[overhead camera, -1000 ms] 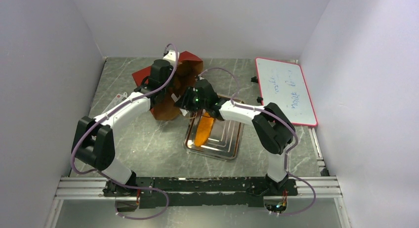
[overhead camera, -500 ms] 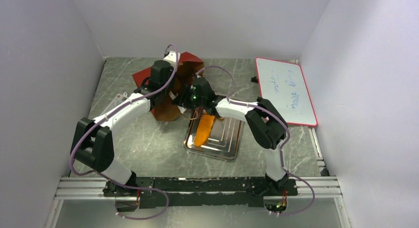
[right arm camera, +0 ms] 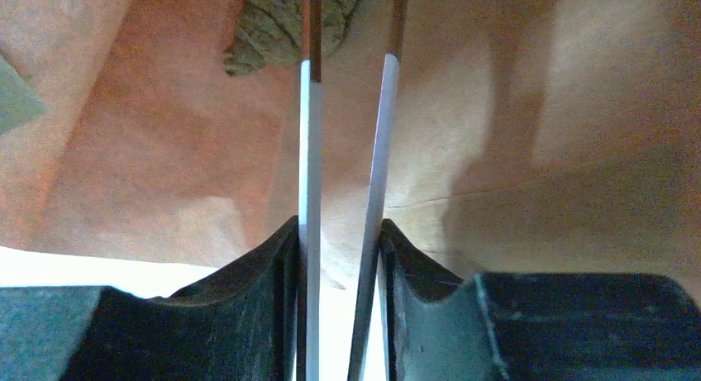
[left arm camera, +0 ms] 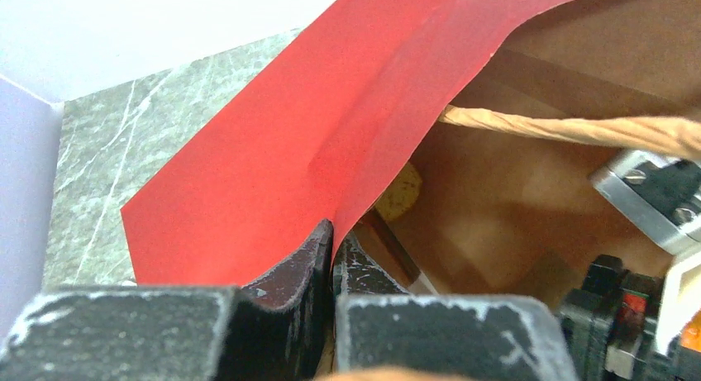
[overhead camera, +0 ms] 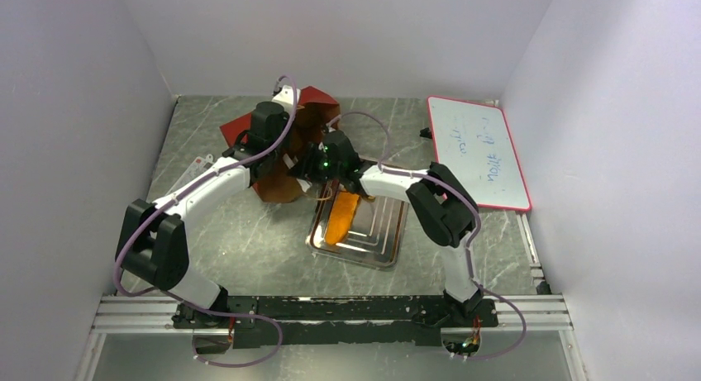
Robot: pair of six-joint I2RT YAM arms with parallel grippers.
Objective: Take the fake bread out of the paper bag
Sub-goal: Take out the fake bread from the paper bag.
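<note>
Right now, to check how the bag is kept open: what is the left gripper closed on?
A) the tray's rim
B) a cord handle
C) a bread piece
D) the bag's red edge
D: the left wrist view shows the left gripper shut, pinching the red edge of the paper bag between its fingers, with the cord handle clear of them.

Cord handle (left arm camera: 570, 130) crosses the paper bag (left arm camera: 289, 166) mouth

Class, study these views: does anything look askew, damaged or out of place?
The paper bag at the far middle looks askew: it leans with its mouth gaping, its red edge pinched in the left gripper. One bread loaf lies slantwise on the tray. Nothing looks torn or spilled.
</note>
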